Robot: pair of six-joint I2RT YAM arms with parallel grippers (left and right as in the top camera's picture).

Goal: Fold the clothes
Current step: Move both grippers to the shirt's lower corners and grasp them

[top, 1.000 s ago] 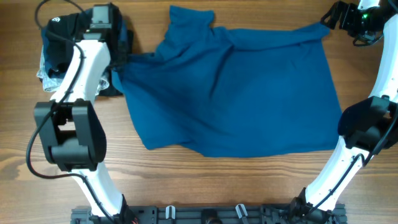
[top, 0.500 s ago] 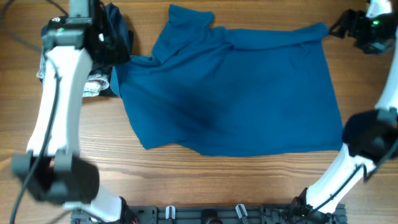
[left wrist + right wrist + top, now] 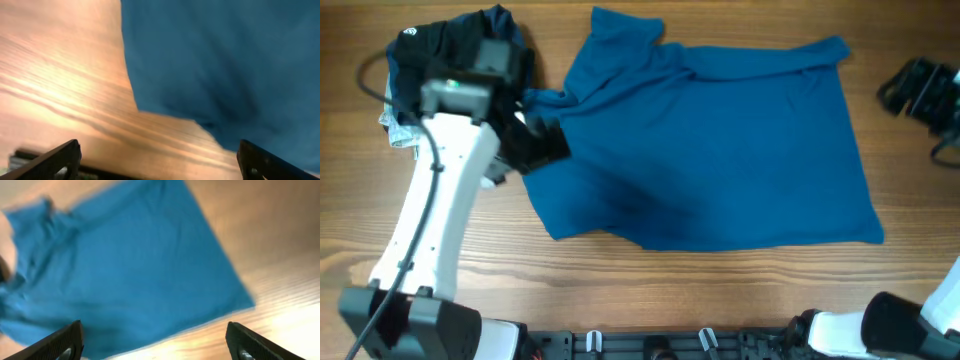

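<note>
Because the teal-blue garment (image 3: 720, 150) is a large piece of soft cloth, it will probably handle as something light and limp: it has no stiffness of its own, so any part that is lifted will hang down and the rest will drag behind on the wood. It lies spread almost flat in the middle of the worktop (image 3: 720, 290), with some wrinkles and a bunched part at its far left side, near the black garment (image 3: 450, 45), which is heaped at the far left corner. It does not look fragile or slippery, but a thin layer is easy to miss with two fingers, and a pinch in the middle of the cloth would only raise a peak.

The better places to hold seem to be the corners and the straight edges, for example the two near corners, one for each arm, so that the edge stays tight between them when it is carried over.

The left end effector (image 3: 157, 160) hovers above the left edge of the garment; its fingers stand wide apart and nothing is between them. The right end effector (image 3: 155, 342) is also spread wide and empty, and in the overhead view it is to the right of the garment, apart from it
</note>
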